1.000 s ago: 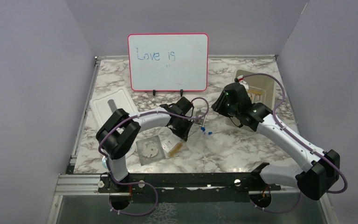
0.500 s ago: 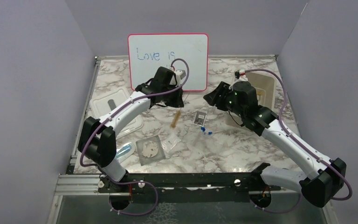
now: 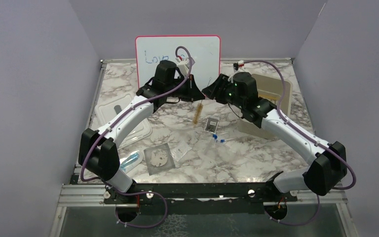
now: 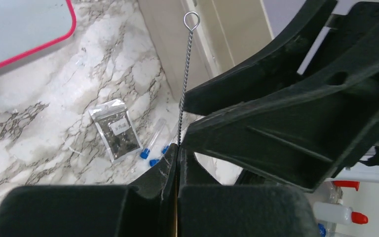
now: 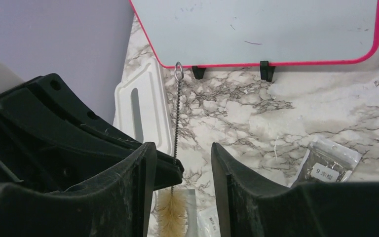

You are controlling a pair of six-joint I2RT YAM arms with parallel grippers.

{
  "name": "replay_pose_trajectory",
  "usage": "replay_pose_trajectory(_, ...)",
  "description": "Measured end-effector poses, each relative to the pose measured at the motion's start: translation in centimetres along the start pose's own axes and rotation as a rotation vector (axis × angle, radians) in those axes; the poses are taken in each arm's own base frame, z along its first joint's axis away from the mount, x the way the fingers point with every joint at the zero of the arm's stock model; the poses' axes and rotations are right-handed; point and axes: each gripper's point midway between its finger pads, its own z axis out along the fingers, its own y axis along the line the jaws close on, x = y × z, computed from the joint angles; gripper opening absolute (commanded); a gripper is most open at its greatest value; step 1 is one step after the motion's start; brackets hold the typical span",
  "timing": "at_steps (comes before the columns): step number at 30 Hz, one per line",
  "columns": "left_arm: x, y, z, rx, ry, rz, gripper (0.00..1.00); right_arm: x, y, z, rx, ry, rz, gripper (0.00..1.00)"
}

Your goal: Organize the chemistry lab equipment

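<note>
My left gripper (image 3: 191, 94) (image 4: 177, 148) is shut on the bristle brush, held in the air before the whiteboard. The brush's twisted wire (image 4: 182, 94) sticks out past the jaws and its tan bristles (image 3: 197, 114) (image 5: 170, 212) hang below. My right gripper (image 3: 208, 93) (image 5: 181, 148) faces the left one, open, with the wire (image 5: 177, 113) running between its fingers without touching them. On the table lie a dark packet (image 3: 211, 123) (image 4: 116, 129), blue-capped tubes (image 3: 216, 138) (image 4: 153, 148), clear packets (image 3: 181, 148), a grey gauze mat (image 3: 159, 158) and a clear dropper-like piece (image 3: 131, 159).
The red-framed whiteboard (image 3: 205, 54) (image 5: 256, 29) stands at the back. The beige bin (image 3: 274, 94) (image 4: 217, 39) sits at the right behind my right arm. Its lid (image 3: 121, 111) (image 5: 140, 106) lies at the left, partly under my left arm.
The left arm lifted the brush off the table and carried it back and right. The right gripper left the bin, swung left to meet it and opened wider.
</note>
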Motion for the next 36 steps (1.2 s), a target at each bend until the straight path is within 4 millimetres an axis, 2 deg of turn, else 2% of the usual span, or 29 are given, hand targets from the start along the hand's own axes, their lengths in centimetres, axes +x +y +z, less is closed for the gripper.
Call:
replay_pose_trajectory(4,-0.6,-0.3,-0.2,0.025,-0.019,0.006,0.00,0.0,0.5,0.9,-0.026,0.002,-0.006,0.34)
replay_pose_trajectory(10,-1.1,0.2,-0.6,0.029,-0.033,0.004,0.00,0.1,1.0,2.0,-0.052,0.016,-0.017,0.18)
replay_pose_trajectory(14,-1.4,0.3,-0.8,0.040,-0.042,0.008,0.00,-0.1,1.9,2.6,-0.084,0.019,-0.025,0.01)
replay_pose_trajectory(15,-1.5,0.3,-0.8,0.041,-0.045,0.010,0.10,-0.2,2.1,2.7,-0.094,0.021,-0.026,0.01)
replay_pose_trajectory(16,-1.6,0.4,-0.8,0.041,-0.048,0.010,0.26,-0.3,2.2,2.8,-0.098,0.022,-0.027,0.01)
replay_pose_trajectory(18,-1.8,0.5,-0.9,0.041,-0.055,0.011,0.43,-0.6,2.3,3.0,-0.104,0.022,-0.030,0.01)
replay_pose_trajectory(20,-2.0,0.7,-1.1,0.040,-0.058,0.006,0.54,-1.0,2.2,3.1,-0.105,0.019,-0.041,0.01)
replay_pose_trajectory(23,-2.2,1.1,-1.3,0.033,-0.064,-0.002,0.61,-2.2,1.4,3.0,-0.100,0.007,-0.057,0.01)
replay_pose_trajectory(26,-2.6,1.6,-1.6,0.025,-0.073,-0.007,0.66,-4.5,-0.6,2.9,-0.063,-0.020,-0.070,0.00)
replay_pose_trajectory(30,-3.0,2.2,-1.9,0.014,-0.083,-0.001,0.67,-8.5,-5.0,1.6,0.050,-0.065,-0.088,0.01)
replay_pose_trajectory(32,-3.0,2.3,-2.0,0.010,-0.082,0.009,0.68,-10.4,-7.6,0.2,0.116,-0.089,-0.093,0.01)
replay_pose_trajectory(36,-3.0,2.5,-2.1,-0.010,-0.075,0.025,0.69,-13.6,-12.9,-3.8,0.285,-0.142,-0.099,0.01)
